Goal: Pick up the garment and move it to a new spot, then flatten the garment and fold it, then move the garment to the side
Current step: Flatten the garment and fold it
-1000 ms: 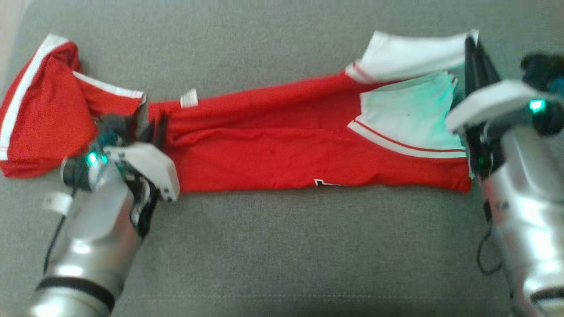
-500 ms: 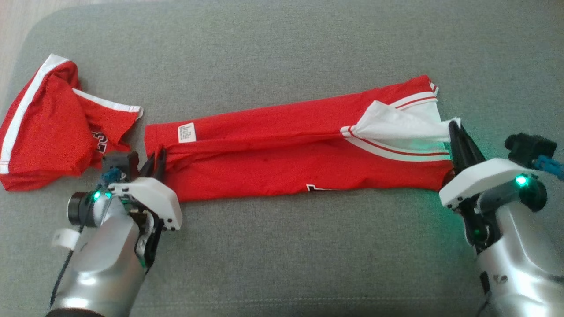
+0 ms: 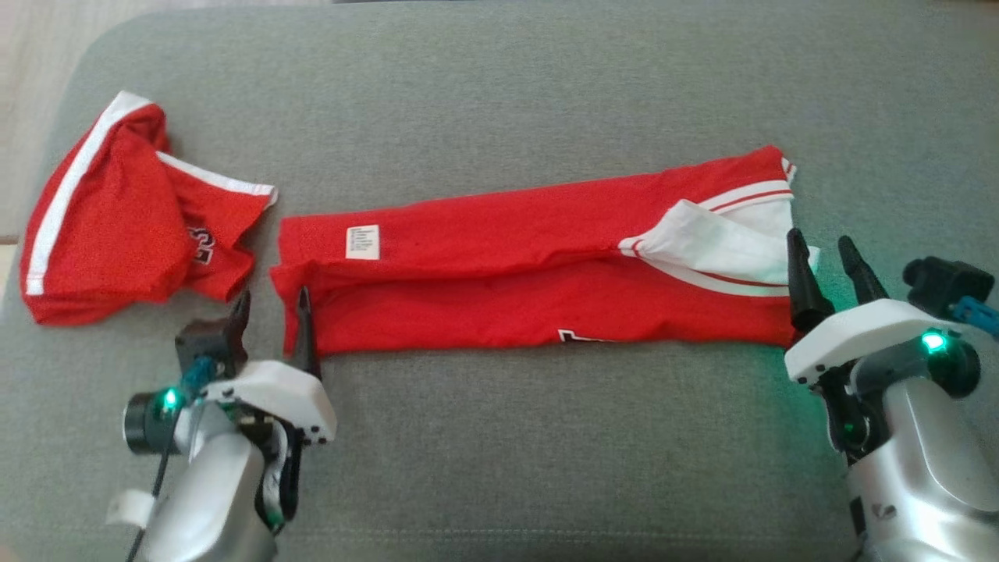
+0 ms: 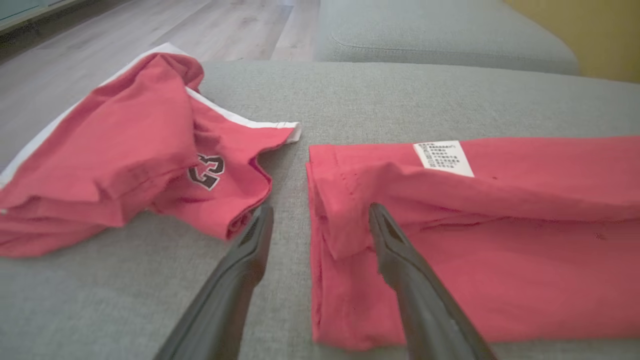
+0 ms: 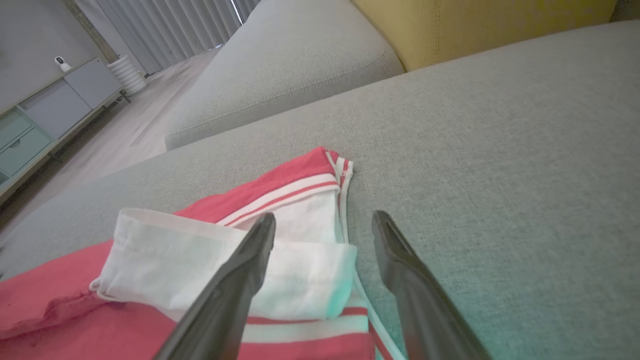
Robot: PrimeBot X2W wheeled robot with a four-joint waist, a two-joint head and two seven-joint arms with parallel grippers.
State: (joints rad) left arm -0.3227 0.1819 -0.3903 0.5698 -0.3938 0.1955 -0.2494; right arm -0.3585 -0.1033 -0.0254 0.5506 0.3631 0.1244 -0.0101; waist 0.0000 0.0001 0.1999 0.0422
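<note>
The garment (image 3: 531, 273) is a red shirt folded into a long strip across the grey cushion. It has a white label near its left end and white trim at its right end. My left gripper (image 3: 272, 311) stands open at the strip's left end, one finger over the cloth edge and one on the cushion beside it. In the left wrist view the left gripper (image 4: 321, 210) straddles the garment's (image 4: 500, 235) folded corner. My right gripper (image 3: 821, 254) is open at the right end, holding nothing. In the right wrist view the right gripper (image 5: 325, 217) hovers over the garment's white flap (image 5: 200, 260).
A second red garment (image 3: 133, 218) with white stripes and a black number lies crumpled at the left, close to my left gripper. The grey cushion (image 3: 499, 78) extends far behind and in front. Wooden floor (image 3: 31, 78) lies beyond its left edge. A yellow cushion (image 5: 475, 25) stands behind.
Both grippers have opened and let go of the garment's ends. The white right end, lifted a second ago, now lies on the strip. The camera view has shifted.
</note>
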